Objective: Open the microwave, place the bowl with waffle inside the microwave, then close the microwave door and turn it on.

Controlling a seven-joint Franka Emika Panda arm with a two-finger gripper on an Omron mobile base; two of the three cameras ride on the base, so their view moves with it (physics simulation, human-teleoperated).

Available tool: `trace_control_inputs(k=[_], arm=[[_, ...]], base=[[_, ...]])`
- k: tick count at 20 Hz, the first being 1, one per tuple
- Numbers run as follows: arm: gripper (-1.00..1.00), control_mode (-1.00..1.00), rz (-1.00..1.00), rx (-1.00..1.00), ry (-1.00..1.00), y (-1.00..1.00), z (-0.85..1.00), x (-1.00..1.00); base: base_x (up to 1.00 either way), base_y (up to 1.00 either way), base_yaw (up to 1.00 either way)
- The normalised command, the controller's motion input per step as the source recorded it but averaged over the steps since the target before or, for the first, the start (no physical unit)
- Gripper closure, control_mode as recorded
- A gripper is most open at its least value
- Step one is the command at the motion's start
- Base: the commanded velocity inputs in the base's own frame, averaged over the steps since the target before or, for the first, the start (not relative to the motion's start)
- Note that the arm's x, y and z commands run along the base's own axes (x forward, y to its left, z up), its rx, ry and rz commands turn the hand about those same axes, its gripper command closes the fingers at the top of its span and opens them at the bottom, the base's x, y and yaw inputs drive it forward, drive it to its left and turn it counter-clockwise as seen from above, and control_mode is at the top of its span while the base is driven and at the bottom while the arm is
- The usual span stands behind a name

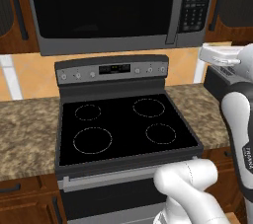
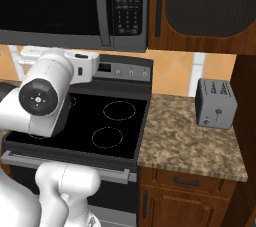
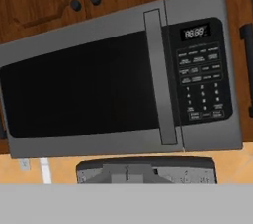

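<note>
The gripper [image 1: 210, 53] sits at the end of the white arm, raised beside the stove's back panel and below the microwave's lower right corner; its fingers are hard to make out in the base views, and they are taken to be closed together on nothing. From the hand view, the camera faces the microwave [image 3: 123, 77] squarely, though rolled, with the microwave door [image 3: 81, 87] shut flush against the steel frame. The vertical handle [image 3: 160, 77] runs along the door's right edge, just beside the black keypad strip [image 3: 201, 72]. Below the microwave stands the black stove [image 1: 126, 124], its four burner rings bare. A small grey toaster [image 2: 215, 103] rests on the granite counter [image 2: 190, 143] to the right of the stove. Neither the bowl nor the waffle can be located from this position. The step in hand appears to be the last: turning the microwave on. The next move likely calls for the fingers to stay closed, the hand to advance to the keypad, and press the start button. The hinge side is probably the left edge.
</note>
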Motion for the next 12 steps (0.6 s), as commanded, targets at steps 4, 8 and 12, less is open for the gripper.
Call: trace_control_inputs(k=[4,8,12], arm=[[1.00,-1.00,-0.04,-0.07,0.09,-0.20,0.00,0.13],[1.00,-1.00,-0.04,-0.03,0.04,-0.25,0.00,0.32],[1.00,-1.00,0.00,0.00,-0.01,-0.32,0.00,0.23]], base=[[0.00,0.00,0.00],[0.00,0.00,0.00],[0.00,0.00,0.00]])
